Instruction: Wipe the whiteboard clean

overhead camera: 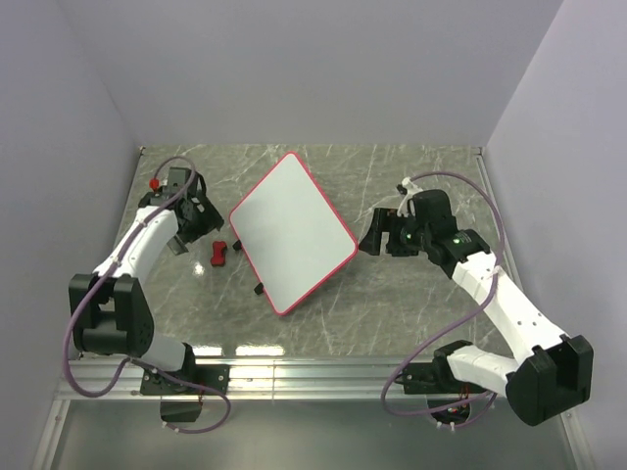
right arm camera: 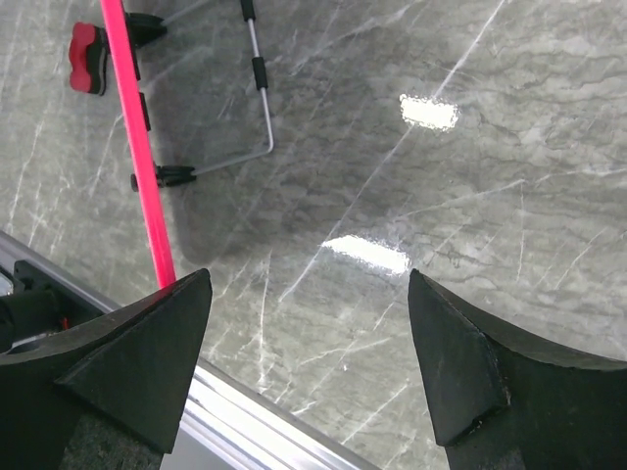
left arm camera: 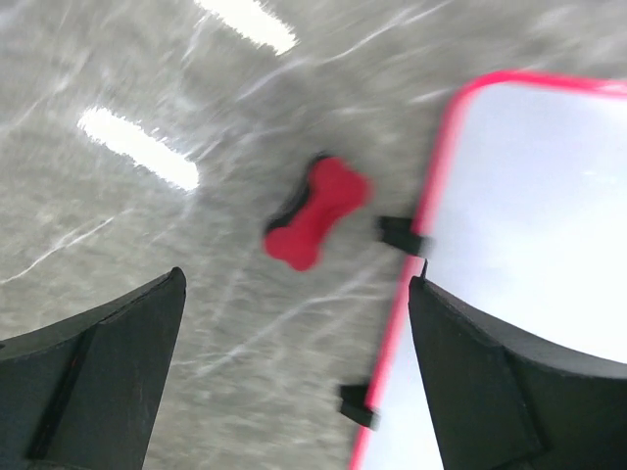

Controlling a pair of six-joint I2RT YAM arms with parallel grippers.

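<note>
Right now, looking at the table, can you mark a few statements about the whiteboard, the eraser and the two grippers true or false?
1. The white rectangular whiteboard with the thin pink-red frame carries black scribbles. False: its surface looks blank.
2. The small red-and-black eraser block lies on the grey marbled table beside the board's clipped edge. True.
3. The left gripper holds the eraser. False: it is open and empty.
4. The right gripper is open and empty. True.

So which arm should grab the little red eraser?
Left. The eraser lies on the left of the whiteboard, right beside the open left claw. The right claw sits on the far side, farther away.
</note>
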